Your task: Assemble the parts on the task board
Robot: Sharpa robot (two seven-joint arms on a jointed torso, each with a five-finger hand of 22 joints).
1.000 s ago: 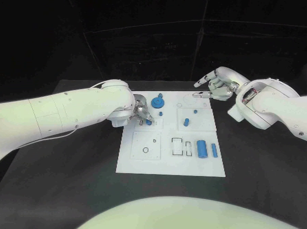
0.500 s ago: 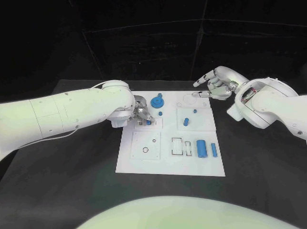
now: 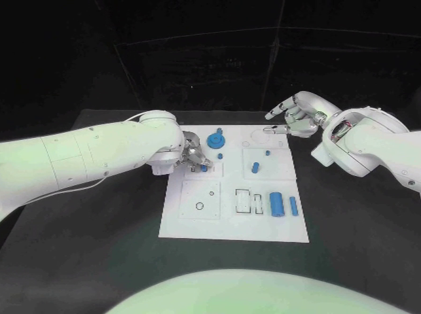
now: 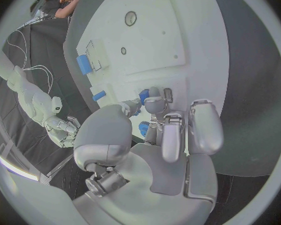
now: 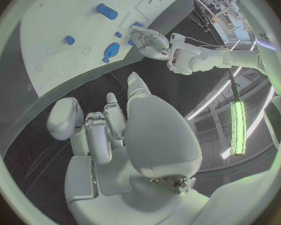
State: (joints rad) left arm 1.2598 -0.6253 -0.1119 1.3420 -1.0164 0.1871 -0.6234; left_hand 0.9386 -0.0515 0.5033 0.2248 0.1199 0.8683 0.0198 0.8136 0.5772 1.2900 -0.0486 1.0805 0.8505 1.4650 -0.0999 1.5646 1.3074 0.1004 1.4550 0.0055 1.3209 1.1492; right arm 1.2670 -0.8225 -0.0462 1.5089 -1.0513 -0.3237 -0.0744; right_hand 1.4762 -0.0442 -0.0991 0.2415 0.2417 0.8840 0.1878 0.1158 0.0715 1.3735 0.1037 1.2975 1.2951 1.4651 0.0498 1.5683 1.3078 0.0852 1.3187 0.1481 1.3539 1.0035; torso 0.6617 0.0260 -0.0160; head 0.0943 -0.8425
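The flat white rectangular task board [image 3: 203,222] lies in the middle of the matte black counter [image 3: 97,261], and the left silver hand [image 3: 193,154] is down over its far left part, fingertips closed above a small blue part [image 3: 203,168] that sits at the board's surface; in the left wrist view the same small blue piece [image 4: 143,95] shows just beyond the fingertips [image 4: 154,94], with a second bit of blue just under the palm. Just beyond this hand stands a round blue gear-like part with a knob on top [image 3: 217,139], and a tiny blue peg [image 3: 220,156] sits close beside the fingers, both clear of the small blue piece. Toward the board's middle lies a short blue block [image 3: 255,167] with a small blue stud [image 3: 268,154] near it; nearer the robot, a smooth blue cylinder [image 3: 277,204] lies on its side next to a thin blue bar [image 3: 293,207], beside black-outlined rectangular slots [image 3: 242,201]. The right silver hand [image 3: 295,116] hovers off the board's far right corner, holding nothing, fingers loosely apart and partly curled, well apart from every part.
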